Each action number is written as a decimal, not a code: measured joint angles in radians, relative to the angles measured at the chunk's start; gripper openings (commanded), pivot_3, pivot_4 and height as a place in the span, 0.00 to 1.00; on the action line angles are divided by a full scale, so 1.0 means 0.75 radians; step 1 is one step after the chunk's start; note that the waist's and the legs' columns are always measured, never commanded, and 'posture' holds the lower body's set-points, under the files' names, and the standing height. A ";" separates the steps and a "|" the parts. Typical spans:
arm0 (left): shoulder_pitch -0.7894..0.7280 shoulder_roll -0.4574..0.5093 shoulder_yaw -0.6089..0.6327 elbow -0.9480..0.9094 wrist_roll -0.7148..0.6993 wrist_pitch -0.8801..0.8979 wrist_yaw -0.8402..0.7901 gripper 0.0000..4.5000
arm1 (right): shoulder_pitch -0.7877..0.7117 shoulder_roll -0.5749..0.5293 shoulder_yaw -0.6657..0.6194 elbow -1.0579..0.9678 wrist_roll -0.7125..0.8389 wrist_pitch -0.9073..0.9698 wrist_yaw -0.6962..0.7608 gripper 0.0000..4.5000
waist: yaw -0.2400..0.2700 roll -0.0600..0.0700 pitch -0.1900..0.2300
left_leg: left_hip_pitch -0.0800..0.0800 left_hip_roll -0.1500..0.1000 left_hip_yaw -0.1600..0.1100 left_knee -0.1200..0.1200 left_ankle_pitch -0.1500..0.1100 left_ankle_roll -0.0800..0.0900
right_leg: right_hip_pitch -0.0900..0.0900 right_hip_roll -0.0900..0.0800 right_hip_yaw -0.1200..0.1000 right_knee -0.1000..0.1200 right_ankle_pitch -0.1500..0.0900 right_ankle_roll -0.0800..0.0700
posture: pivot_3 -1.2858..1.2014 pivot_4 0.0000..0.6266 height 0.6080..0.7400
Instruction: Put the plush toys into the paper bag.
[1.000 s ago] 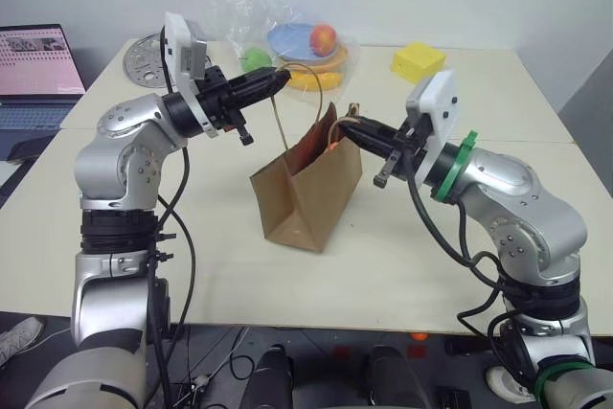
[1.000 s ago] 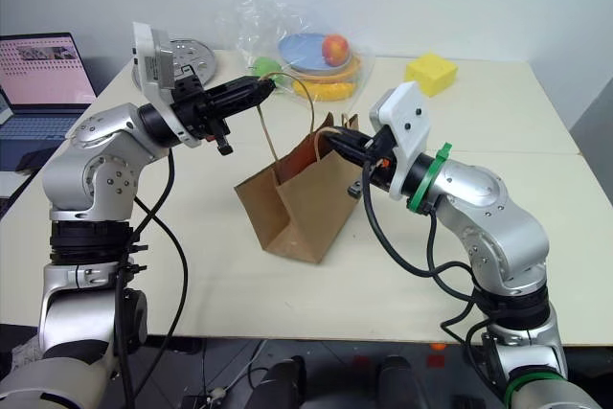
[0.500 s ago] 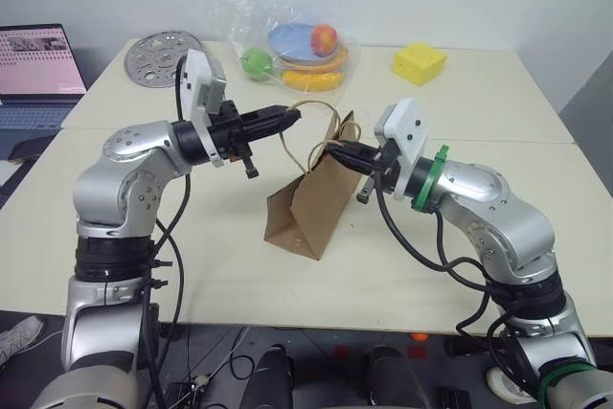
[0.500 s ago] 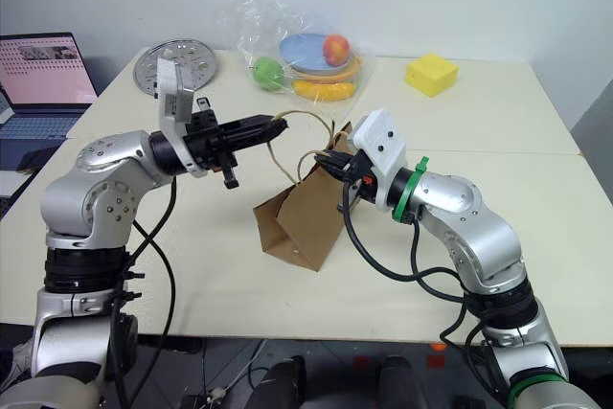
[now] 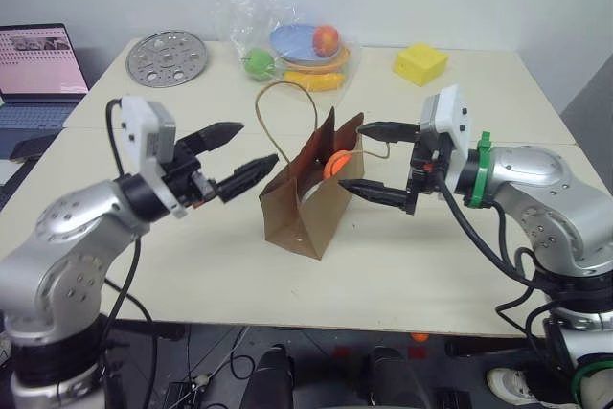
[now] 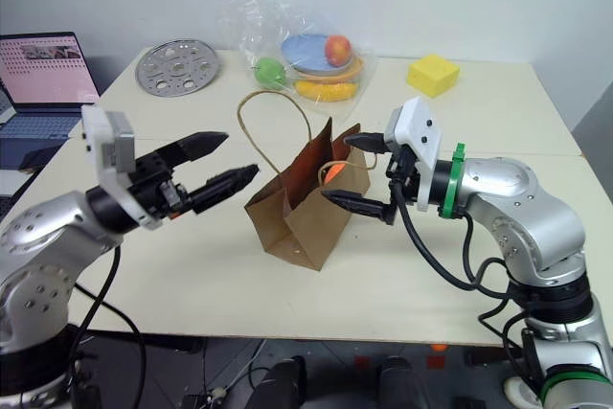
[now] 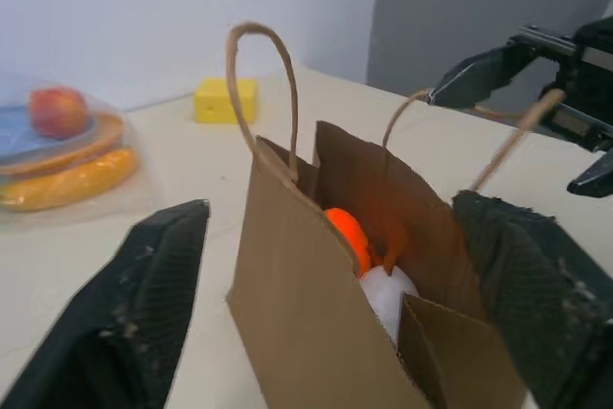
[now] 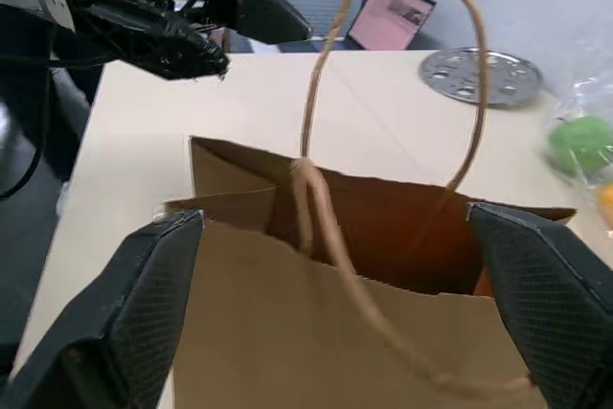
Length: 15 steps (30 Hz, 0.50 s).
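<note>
The brown paper bag (image 5: 305,206) stands on the table with its mouth open, between my two grippers. Inside it the orange plush toy (image 5: 335,164) shows at the mouth, and the left wrist view has a white plush (image 7: 386,290) lying under the orange one (image 7: 347,235). My left gripper (image 5: 257,146) is open, a short way left of the bag and clear of the upright handle loop (image 5: 284,104). On the bag's right side my right gripper (image 5: 352,156) is open too, with the second handle (image 5: 381,147) drooping loose between its fingers.
At the back of the table lie a clear plastic bag of fruit on a blue plate (image 5: 299,43), a yellow sponge block (image 5: 420,62) and a round perforated metal disc (image 5: 166,56). A laptop (image 5: 38,69) sits off the left edge.
Both grippers have opened and let go of the bag's handles. The left arm drew back and down to the left, and the bag now stands by itself.
</note>
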 measured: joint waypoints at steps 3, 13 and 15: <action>0.179 -0.017 0.007 -0.125 -0.048 0.012 0.053 0.99 | -0.024 -0.046 -0.032 -0.006 0.088 0.056 0.047 1.00 | 0.002 0.000 0.000 | 0.000 0.000 0.001 0.000 0.000 0.000 | 0.000 0.000 0.001 -0.001 0.001 -0.001 | 0.52 0.24 1.00; 0.261 -0.158 -0.423 -0.166 0.254 -0.212 0.182 0.99 | -0.200 -0.066 -0.046 -0.038 0.273 0.188 0.052 1.00 | 0.028 0.000 0.000 | -0.004 0.000 0.002 0.001 0.000 0.000 | 0.000 0.000 0.002 -0.009 0.004 -0.002 | 0.52 0.24 1.00; 0.235 -0.201 -0.514 -0.120 0.345 -0.276 0.204 0.99 | -0.203 -0.042 -0.048 -0.056 0.309 0.211 0.006 1.00 | 0.031 0.000 0.000 | -0.004 0.000 0.002 0.000 0.000 0.000 | 0.000 0.000 0.001 -0.009 0.004 -0.002 | 0.52 0.24 1.00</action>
